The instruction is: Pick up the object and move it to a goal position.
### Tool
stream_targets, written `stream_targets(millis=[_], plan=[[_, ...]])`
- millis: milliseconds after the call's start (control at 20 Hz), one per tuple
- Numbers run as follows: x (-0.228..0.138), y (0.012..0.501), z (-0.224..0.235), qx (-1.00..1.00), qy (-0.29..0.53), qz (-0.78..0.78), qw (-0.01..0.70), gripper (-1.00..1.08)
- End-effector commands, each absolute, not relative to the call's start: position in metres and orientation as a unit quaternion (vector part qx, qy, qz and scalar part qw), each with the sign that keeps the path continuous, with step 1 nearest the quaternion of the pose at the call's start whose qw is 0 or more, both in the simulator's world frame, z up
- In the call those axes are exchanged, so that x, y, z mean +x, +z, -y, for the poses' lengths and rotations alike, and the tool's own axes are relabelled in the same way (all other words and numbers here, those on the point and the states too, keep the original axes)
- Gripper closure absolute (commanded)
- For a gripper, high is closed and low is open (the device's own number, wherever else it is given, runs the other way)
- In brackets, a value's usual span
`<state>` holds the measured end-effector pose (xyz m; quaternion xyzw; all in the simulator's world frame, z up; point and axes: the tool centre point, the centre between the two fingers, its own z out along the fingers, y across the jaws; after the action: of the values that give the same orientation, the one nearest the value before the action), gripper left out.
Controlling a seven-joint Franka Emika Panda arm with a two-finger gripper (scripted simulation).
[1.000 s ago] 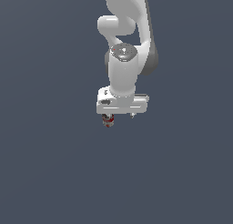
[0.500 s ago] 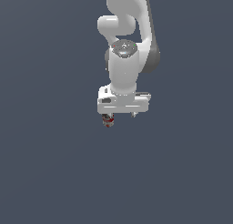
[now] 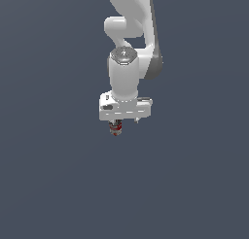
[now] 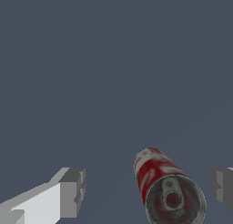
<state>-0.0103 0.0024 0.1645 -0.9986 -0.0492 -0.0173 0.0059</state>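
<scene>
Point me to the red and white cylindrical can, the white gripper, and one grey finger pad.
Red and white cylindrical can (image 4: 160, 180): wrist view, on its labelled side wall.
White gripper (image 4: 146, 191): wrist view, midway between the fingertips.
Grey finger pad (image 4: 72, 191): wrist view, on the pad's face.

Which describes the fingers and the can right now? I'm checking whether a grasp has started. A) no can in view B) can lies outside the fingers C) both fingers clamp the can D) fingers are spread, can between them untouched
D: in the wrist view the can stands in the open gripper, with a gap to each of the fingers.
</scene>
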Motion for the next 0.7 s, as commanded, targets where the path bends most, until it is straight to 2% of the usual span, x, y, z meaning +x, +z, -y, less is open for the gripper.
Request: stream_targets(millis=[0, 650], plan=[[-0.020, 0.157, 0.008, -0.998, -0.014, 0.063, 0.004, -0.92], [-0.062, 0.129, 0.045, -0.992, -0.001, 0.123, 0.000, -0.92]])
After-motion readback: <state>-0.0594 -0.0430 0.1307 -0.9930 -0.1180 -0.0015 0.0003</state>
